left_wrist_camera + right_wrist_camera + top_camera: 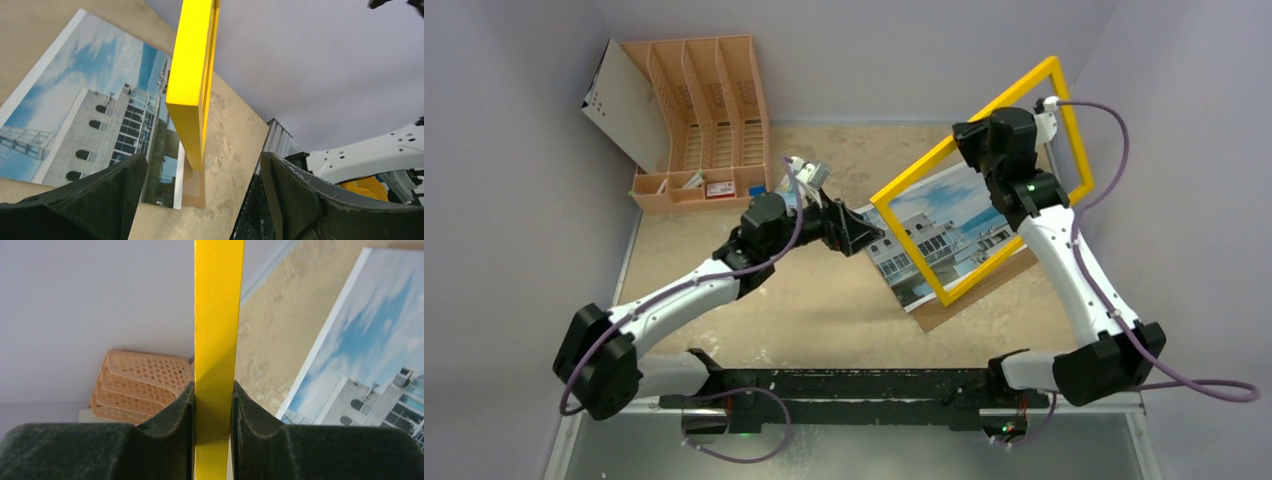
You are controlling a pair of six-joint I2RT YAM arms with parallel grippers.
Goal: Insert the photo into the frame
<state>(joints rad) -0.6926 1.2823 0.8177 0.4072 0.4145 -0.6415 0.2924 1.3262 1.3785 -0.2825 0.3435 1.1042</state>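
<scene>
Nearest, the left end effector (869, 235) has two blunt fingers (120, 185) of matte black, faintly scuffed plastic; they stand wide apart and grip nothing. A lower corner of the large rectangular picture frame with a narrow, glossy bright-yellow rim (192, 75) stands in the gap, clear of both fingers. Beneath it, flat on the sandy, mottled table (824, 300), lies the large thin rectangular photo (75, 115), a white-bordered print of a white multi-storey building under blue cloudy sky. It rests on a plain brown backing board (984, 295) whose edge peeks out past it. The frame is tilted up over the photo; whether its corner touches the board I cannot tell. Farther on, the right end effector (212, 405) is clamped on the frame's upper rim, its grainy dark pads (185, 410) pressed flat against both sides of the rim. By the far wall stands an orange slotted plastic file rack (709, 110) with perforated dividers.
</scene>
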